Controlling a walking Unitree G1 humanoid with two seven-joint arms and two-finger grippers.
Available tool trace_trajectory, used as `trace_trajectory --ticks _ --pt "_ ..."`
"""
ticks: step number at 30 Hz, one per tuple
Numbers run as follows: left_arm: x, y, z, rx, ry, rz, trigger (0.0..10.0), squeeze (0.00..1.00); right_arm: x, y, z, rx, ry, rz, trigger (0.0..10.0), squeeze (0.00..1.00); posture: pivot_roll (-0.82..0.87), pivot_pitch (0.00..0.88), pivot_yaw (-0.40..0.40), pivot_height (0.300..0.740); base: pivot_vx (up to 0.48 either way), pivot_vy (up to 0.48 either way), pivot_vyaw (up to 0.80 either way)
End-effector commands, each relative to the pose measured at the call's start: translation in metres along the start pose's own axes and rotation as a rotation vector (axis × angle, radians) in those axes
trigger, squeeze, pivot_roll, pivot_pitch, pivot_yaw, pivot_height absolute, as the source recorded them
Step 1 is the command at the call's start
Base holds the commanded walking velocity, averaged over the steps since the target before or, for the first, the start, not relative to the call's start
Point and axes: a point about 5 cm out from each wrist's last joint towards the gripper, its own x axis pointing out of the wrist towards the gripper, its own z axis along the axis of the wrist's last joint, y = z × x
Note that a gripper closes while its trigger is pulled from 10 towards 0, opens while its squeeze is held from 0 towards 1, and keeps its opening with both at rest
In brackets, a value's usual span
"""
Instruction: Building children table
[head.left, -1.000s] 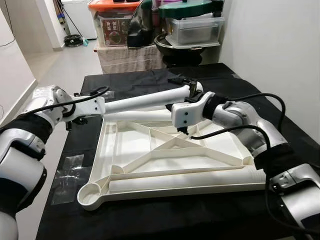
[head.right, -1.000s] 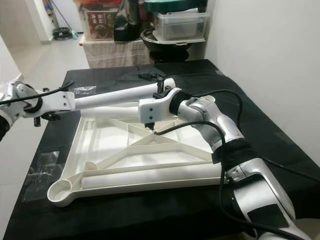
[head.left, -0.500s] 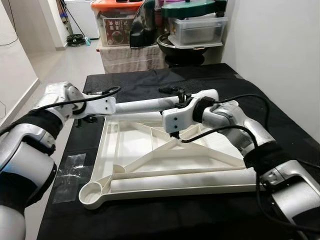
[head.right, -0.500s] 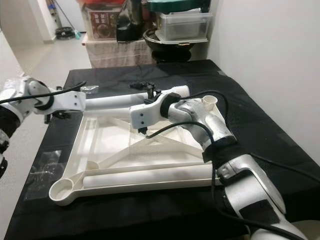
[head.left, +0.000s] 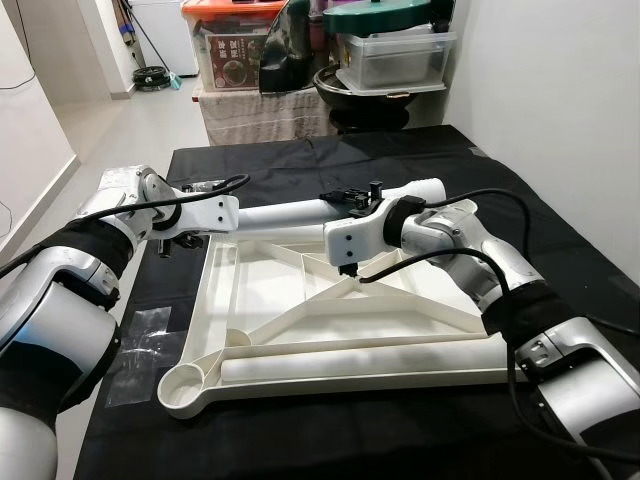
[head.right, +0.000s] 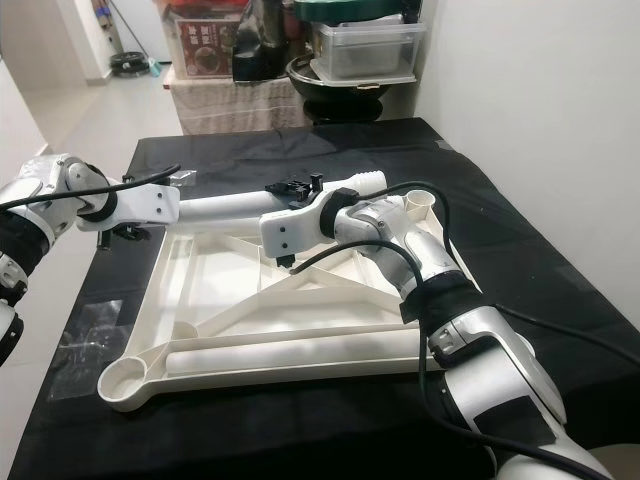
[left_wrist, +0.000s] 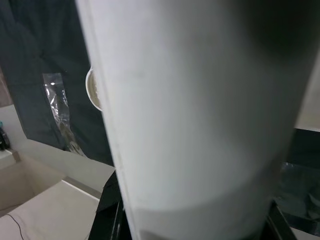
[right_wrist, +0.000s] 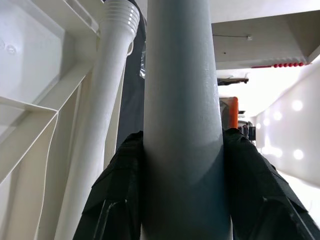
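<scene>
A big table (head.left: 300, 440) with a black cloth stands next to a plain white wall (head.left: 560, 90). The floor (head.left: 130, 130) is pale grey and smooth. Behind the table is a low stand with a striped cloth (head.left: 255, 115). On it sit a box with an orange lid (head.left: 225, 45), a clear plastic box (head.left: 395, 60) with a green lid (head.left: 385, 18), and a black bowl (head.left: 350, 95). Black cables (head.left: 150, 78) lie coiled on the floor far back.

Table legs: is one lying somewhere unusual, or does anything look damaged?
No damage visible. One table leg lies loose inside the upturned tabletop, along its near edge. Both grippers hold another leg level above the far edge.
</scene>
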Motion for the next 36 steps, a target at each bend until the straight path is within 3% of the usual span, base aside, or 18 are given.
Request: trace_trajectory --ticks 1,4,5,11,12,14,16,18,22,24,25,27,28,29,30,32,33,36 --pt "-0.007 0.007 0.002 0.026 -0.027 0.028 10.0 0.0 -0.005 0.01 -0.018 0.023 0.093 0.06 0.0 0.0 -0.03 0.0 0.031 0.74 0.0 0.0 0.0" --pt "-0.007 0.008 0.002 0.036 -0.036 0.044 10.0 0.0 -0.005 0.009 -0.019 0.025 0.1 0.056 0.0 0.0 -0.03 0.0 0.032 0.74 0.0 0.0 0.0" --pt "-0.01 0.012 0.004 0.017 -0.069 0.085 10.0 1.0 -0.006 0.007 -0.022 0.03 0.112 0.039 0.0 0.0 -0.03 0.0 0.032 0.74 0.0 0.0 0.0" --pt "-0.024 0.029 0.005 -0.033 -0.12 0.233 10.0 1.0 -0.009 0.003 -0.03 0.047 0.146 0.003 0.0 0.0 -0.03 0.0 0.033 0.74 0.0 0.0 0.0" --pt "-0.036 0.037 0.006 -0.08 -0.193 0.263 10.0 0.0 -0.011 0.002 -0.035 0.056 0.165 -0.011 0.0 0.0 -0.03 0.0 0.033 0.74 0.0 0.0 0.0" --pt "-0.061 0.05 0.005 -0.08 -0.282 0.333 10.0 0.0 -0.015 0.002 -0.043 0.071 0.197 -0.03 0.0 0.0 -0.02 0.0 0.03 0.74 0.0 0.0 0.0" --pt "-0.061 0.05 0.005 -0.08 -0.282 0.333 10.0 0.0 -0.015 0.002 -0.043 0.071 0.197 -0.03 0.0 0.0 -0.02 0.0 0.03 0.74 0.0 0.0 0.0" --pt "-0.093 0.061 -0.003 -0.149 -0.39 0.416 10.0 0.0 -0.02 -0.009 -0.054 0.105 0.244 -0.096 0.0 0.0 -0.02 0.0 0.035 0.74 0.0 0.0 0.0" --pt "-0.109 0.058 -0.009 -0.19 -0.473 0.431 10.0 0.0 -0.026 -0.021 -0.064 0.163 0.284 -0.18 0.0 0.0 -0.02 0.0 0.032 0.74 0.0 0.0 0.0" --pt "-0.105 0.026 -0.008 -0.319 -0.696 0.345 10.0 0.0 -0.032 -0.037 -0.074 0.45 0.278 -0.36 0.0 0.0 -0.01 0.0 0.026 0.74 0.0 0.0 0.0" --pt "-0.105 0.026 -0.008 -0.319 -0.696 0.345 10.0 0.0 -0.032 -0.037 -0.074 0.45 0.278 -0.36 0.0 0.0 -0.01 0.0 0.026 0.74 0.0 0.0 0.0" --pt "-0.096 -0.012 -0.004 -0.513 -0.931 0.273 10.0 0.0 -0.033 -0.044 -0.076 0.71 0.215 -0.499 0.0 0.0 -0.02 0.0 0.019 0.74 0.0 0.0 0.0" --pt "-0.096 -0.012 -0.004 -0.513 -0.931 0.273 10.0 0.0 -0.033 -0.044 -0.076 0.71 0.215 -0.499 0.0 0.0 -0.02 0.0 0.019 0.74 0.0 0.0 0.0" --pt "-0.09 -0.031 -0.001 -0.591 -1.006 0.257 10.0 0.0 -0.031 -0.047 -0.073 0.831 0.156 -0.551 0.0 0.0 -0.02 0.0 0.015 0.74 0.0 0.0 0.0" --pt "-0.09 -0.031 -0.001 -0.591 -1.006 0.257 10.0 0.0 -0.031 -0.047 -0.073 0.831 0.156 -0.551 0.0 0.0 -0.02 0.0 0.015 0.74 0.0 0.0 0.0" --pt "-0.078 -0.056 0.004 -0.729 -1.097 0.238 10.0 0.0 -0.029 -0.054 -0.069 1.06 0.034 -0.617 0.0 0.0 -0.02 0.0 0.011 0.74 0.0 0.0 0.0" --pt "-0.078 -0.056 0.004 -0.729 -1.097 0.238 10.0 0.0 -0.029 -0.054 -0.069 1.06 0.034 -0.617 0.0 0.0 -0.02 0.0 0.011 0.74 0.0 0.0 0.0" --pt "-0.058 -0.077 0.011 -0.907 -1.161 0.211 10.0 0.0 -0.025 -0.068 -0.061 1.401 -0.173 -0.663 0.0 0.0 -0.01 0.0 -0.001 0.74 0.0 0.0 0.0"
